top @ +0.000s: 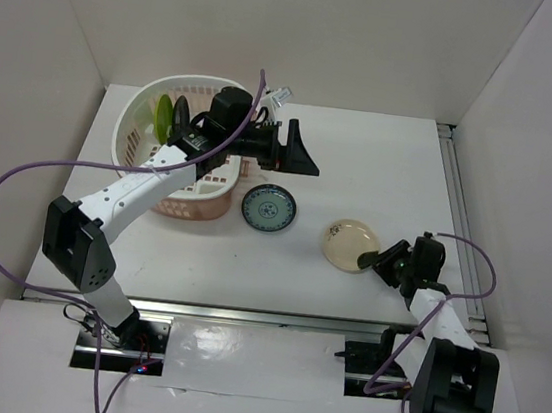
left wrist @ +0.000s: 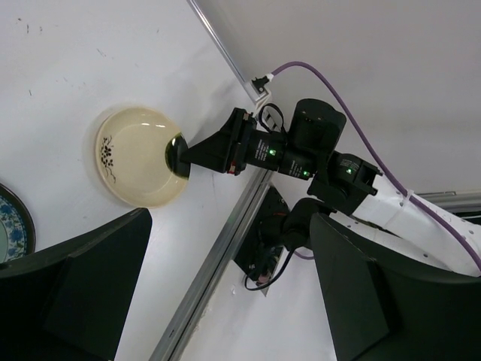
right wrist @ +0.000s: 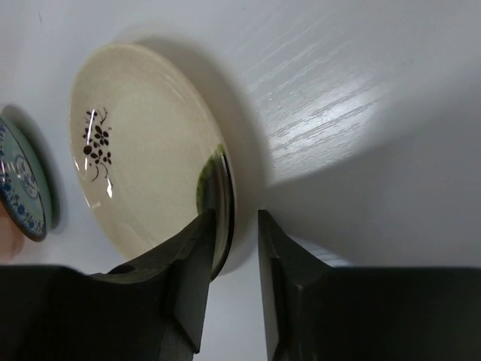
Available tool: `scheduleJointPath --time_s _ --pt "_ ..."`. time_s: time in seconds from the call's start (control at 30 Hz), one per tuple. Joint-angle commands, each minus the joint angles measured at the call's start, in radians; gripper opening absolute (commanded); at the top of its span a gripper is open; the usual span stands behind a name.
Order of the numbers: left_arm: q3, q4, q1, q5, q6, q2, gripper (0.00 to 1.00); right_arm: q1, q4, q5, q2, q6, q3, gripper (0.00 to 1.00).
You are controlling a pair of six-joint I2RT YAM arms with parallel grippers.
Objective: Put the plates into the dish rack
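On the white table (top: 391, 170), the cream plate (top: 349, 244) lies flat beside the blue-green patterned plate (top: 268, 209). The right gripper (right wrist: 237, 222) straddles its near rim, with a gap at the outer finger. The left gripper (top: 308, 152) hangs spread and empty beside the dish rack (top: 138, 119), where the lime green plate (top: 164, 115) stands upright.

Four plates are counted: lime green plate (top: 164, 114), what seems a black plate (top: 180, 115) half hidden beside it, blue-green plate (top: 268, 209), cream plate (top: 348, 244). One dish rack (top: 131, 136) is counted. Two grippers are counted: left gripper (left wrist: 229, 216), right gripper (right wrist: 234, 218).
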Motion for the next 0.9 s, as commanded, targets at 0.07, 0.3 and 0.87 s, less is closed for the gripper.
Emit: scheduleJointPath --time_s 0.07,0.3,0.87 --pt "0.001 0.039 -0.004 0.025 0.027 -0.026 1.00 -0.045 0.041 0.010 0.038 -0.015 -0.024 0.30" --pt "0.001 0.059 -0.004 0.053 0.018 -0.007 1.00 -0.045 0.094 -0.011 0.065 -0.004 -0.033 0.28" --pt "0.010 0.057 -0.004 0.053 0.027 0.011 1.00 -0.045 0.163 -0.036 0.190 0.005 0.008 0.00"
